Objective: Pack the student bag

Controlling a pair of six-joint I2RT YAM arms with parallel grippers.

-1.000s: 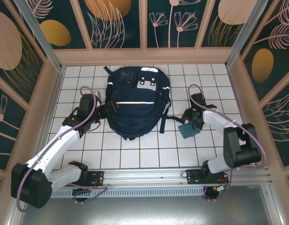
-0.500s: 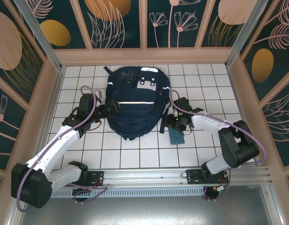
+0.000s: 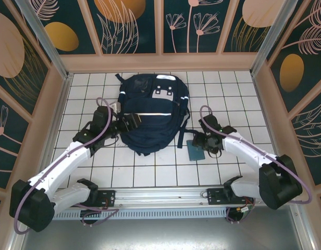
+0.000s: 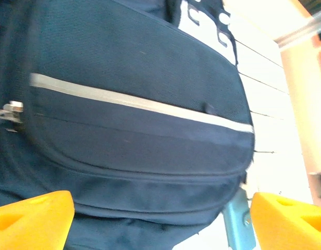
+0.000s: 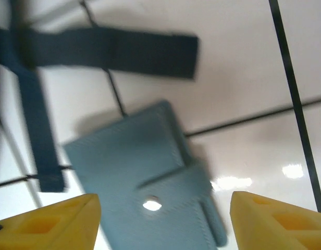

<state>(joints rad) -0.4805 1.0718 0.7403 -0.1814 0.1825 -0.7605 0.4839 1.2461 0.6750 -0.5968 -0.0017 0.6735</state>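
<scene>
Finding the student bag [image 3: 152, 117] lying flat on the tiled table [image 3: 150, 174], toward the far middle, top end pointing far, straps trailing off its right side. Poising the left gripper [image 3: 130, 121] at the bag's left flank, jaws spread wide and pinching nothing, the front pocket and its white stripe [image 4: 139, 101] lying just beyond the fingertips. Hovering the right gripper [image 3: 203, 141] over a small teal pouch [image 3: 195, 151] just right of the bag's near end, beside a loose strap [image 5: 113, 49]; jaws likewise parted, closing on nothing. Judging the bag soft and floppy, probably sagging and folding when lifted, fabric bunching under the pads rather than slipping. Favouring a pinch on the metal zip tab [image 4: 13, 108] or a seam ridge for opening, then bracing the mouth apart with one gripper while feeding items in with the other.
</scene>
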